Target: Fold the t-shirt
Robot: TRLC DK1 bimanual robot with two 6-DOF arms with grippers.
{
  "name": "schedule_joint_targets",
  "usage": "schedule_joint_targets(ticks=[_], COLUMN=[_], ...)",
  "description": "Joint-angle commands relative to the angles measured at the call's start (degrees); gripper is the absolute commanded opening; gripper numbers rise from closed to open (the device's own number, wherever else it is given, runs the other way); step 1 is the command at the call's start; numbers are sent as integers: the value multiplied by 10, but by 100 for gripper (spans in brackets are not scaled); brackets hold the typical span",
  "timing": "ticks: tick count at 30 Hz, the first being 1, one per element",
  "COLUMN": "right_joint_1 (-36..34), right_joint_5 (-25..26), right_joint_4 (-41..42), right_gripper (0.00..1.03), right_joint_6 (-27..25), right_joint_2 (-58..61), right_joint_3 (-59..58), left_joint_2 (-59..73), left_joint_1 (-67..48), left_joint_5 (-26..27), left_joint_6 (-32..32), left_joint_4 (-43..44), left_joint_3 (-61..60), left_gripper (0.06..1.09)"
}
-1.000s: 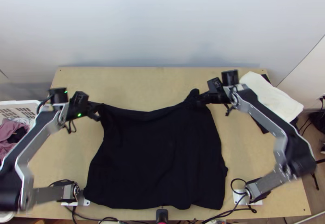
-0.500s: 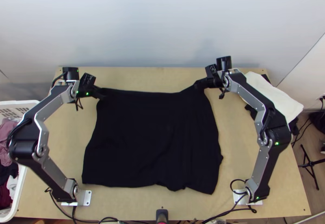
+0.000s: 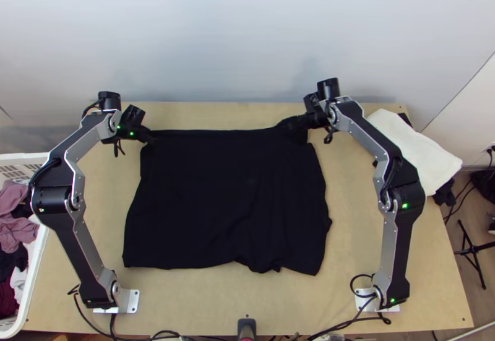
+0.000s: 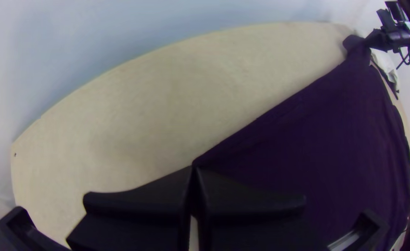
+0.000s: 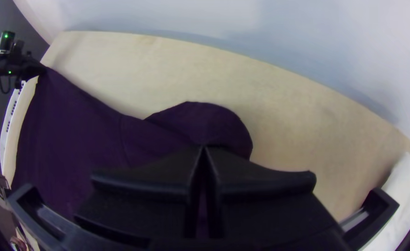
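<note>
T-shirt [image 3: 223, 198] on wooden table [image 3: 352, 229] by pale wall [image 3: 235, 31], cloth tight in left tool [image 3: 150, 140] and right tool [image 3: 291, 123]

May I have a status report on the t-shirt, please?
Left gripper and right gripper shut on t-shirt. T-shirt spread, slightly rumpled. White cloth off to the side.

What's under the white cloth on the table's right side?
Black fabric pokes out from under the white cloth, at its far edge and near end. The rest is covered: can't tell how far it runs beneath, or whether it's one piece or several.
</note>
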Motion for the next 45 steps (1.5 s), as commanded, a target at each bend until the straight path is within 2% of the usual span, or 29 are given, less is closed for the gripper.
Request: schedule_joint_targets(ticks=[1, 4, 8, 11, 14, 23, 31, 35, 45], right_joint_1=[51, 76, 114, 133, 145, 103, 59, 28, 42], right_joint_5=[5, 4, 2, 2, 2, 0, 1, 0, 0], right_joint_4=[-81, -64, -61, -61, -61, -72, -61, -31, 8], right_gripper=[3, 3, 3, 3, 3, 3, 3, 3, 3], right_joint_6=[-23, -25, -23, -20, -24, -39, -61, -51, -56], right_joint_2=[-51, -132, -202, -252, -281, -367, -385, -383, -333], right_joint_3=[-37, -111, -154, -180, -221, -362, -432, -437, -492], left_joint_2=[-29, -99, -196, -255, -281, -293, -287, -276, -278], left_joint_1=[7, 10, 1, -9, -10, 30, 66, 79, 44], left_joint_5=[24, 64, 99, 110, 110, 109, 102, 103, 103], left_joint_6=[35, 35, 35, 36, 68, 117, 124, 90, 114], left_joint_4=[-49, -55, -66, -66, -66, -86, -81, -82, -119], left_joint_3=[-28, -81, -147, -189, -230, -284, -288, -270, -327], left_gripper=[10, 10, 10, 10, 10, 10, 10, 10, 10])
